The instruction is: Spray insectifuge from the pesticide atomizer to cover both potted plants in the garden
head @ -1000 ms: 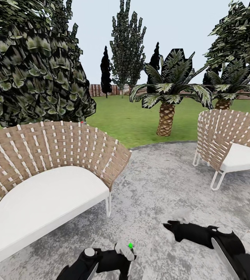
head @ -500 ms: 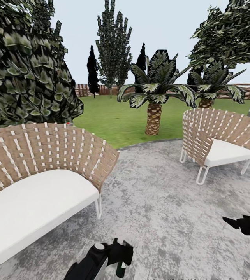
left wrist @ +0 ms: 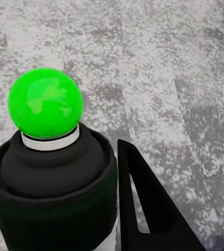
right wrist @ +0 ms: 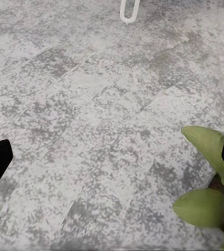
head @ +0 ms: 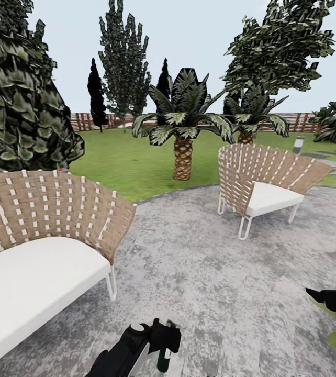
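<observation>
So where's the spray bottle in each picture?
Head view: bottom middle, the spray bottle sits in the left gripper.
Left wrist view: big and close, at the lower left, with a round green top.
Right wrist view: grey stone and a plant's green leaves.
Shared landmark: the grey stone patio under everything.
</observation>
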